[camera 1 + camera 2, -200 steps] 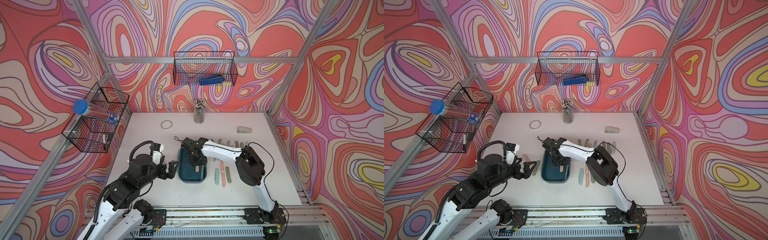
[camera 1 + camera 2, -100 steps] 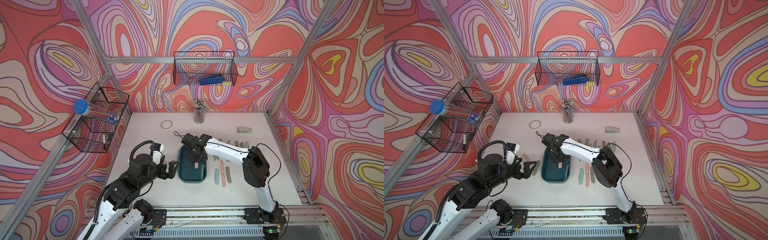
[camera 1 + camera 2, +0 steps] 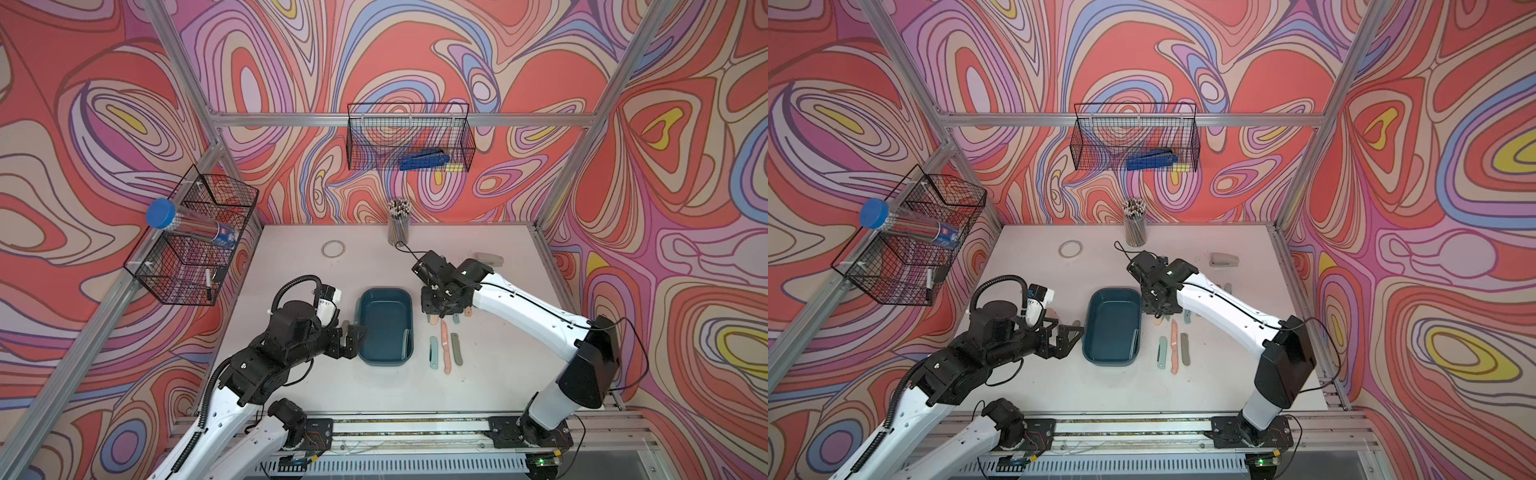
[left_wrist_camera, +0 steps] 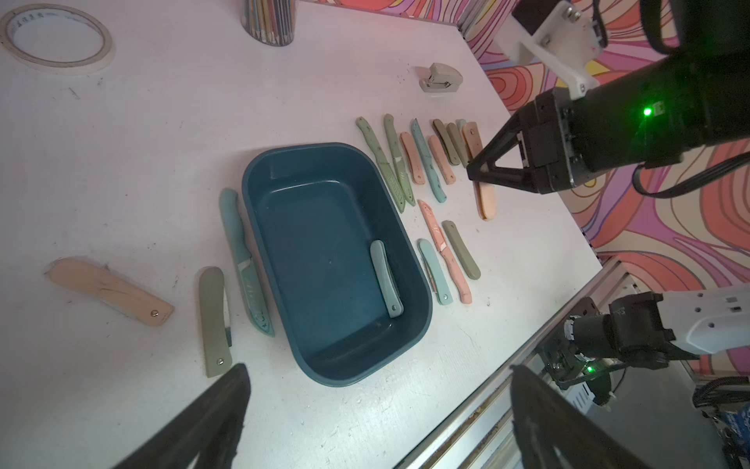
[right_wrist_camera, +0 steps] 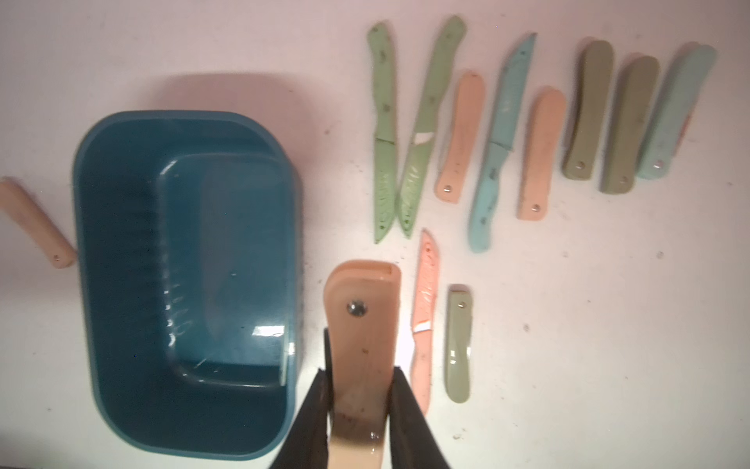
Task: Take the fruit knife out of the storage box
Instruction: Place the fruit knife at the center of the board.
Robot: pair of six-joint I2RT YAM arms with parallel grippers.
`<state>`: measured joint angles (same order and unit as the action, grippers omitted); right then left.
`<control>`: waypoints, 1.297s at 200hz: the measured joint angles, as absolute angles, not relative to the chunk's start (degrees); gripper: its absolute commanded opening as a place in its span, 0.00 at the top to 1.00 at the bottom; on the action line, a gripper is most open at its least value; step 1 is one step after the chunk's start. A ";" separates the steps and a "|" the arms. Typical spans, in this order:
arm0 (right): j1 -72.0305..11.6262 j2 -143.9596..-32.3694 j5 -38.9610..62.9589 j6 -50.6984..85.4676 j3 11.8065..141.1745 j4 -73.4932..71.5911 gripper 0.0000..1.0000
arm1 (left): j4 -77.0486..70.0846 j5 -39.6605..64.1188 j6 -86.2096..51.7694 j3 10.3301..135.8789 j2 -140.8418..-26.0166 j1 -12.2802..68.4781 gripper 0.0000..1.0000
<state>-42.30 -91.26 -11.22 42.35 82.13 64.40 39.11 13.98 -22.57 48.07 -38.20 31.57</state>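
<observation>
The dark teal storage box (image 3: 385, 326) (image 3: 1112, 326) sits mid-table. My right gripper (image 5: 360, 377) is shut on a peach folding fruit knife (image 5: 361, 308), held just outside the box's right wall over the white table. In both top views that gripper (image 3: 434, 313) (image 3: 1158, 316) hangs beside the box's far right corner. A pale teal folded knife (image 4: 385, 280) lies inside the box against its right wall. My left gripper (image 3: 351, 338) (image 4: 379, 373) is open with nothing in it, close to the box's left wall.
Several knives (image 5: 503, 138) lie in rows right of the box, and three more (image 4: 239, 260) lie left of it. A tape ring (image 3: 333, 248), pencil cup (image 3: 398, 226) and stapler (image 3: 490, 259) stand at the back. Wire baskets (image 3: 409, 141) (image 3: 195, 241) hang on the walls.
My right gripper has carried the peach knife from over the box to its right side, outside the wall. The left arm has moved slightly toward the box.
</observation>
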 measured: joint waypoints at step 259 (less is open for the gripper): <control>-29.54 -95.46 -4.69 34.09 56.31 55.57 0.68 | 38.30 15.31 -22.55 48.07 -38.28 31.57 0.00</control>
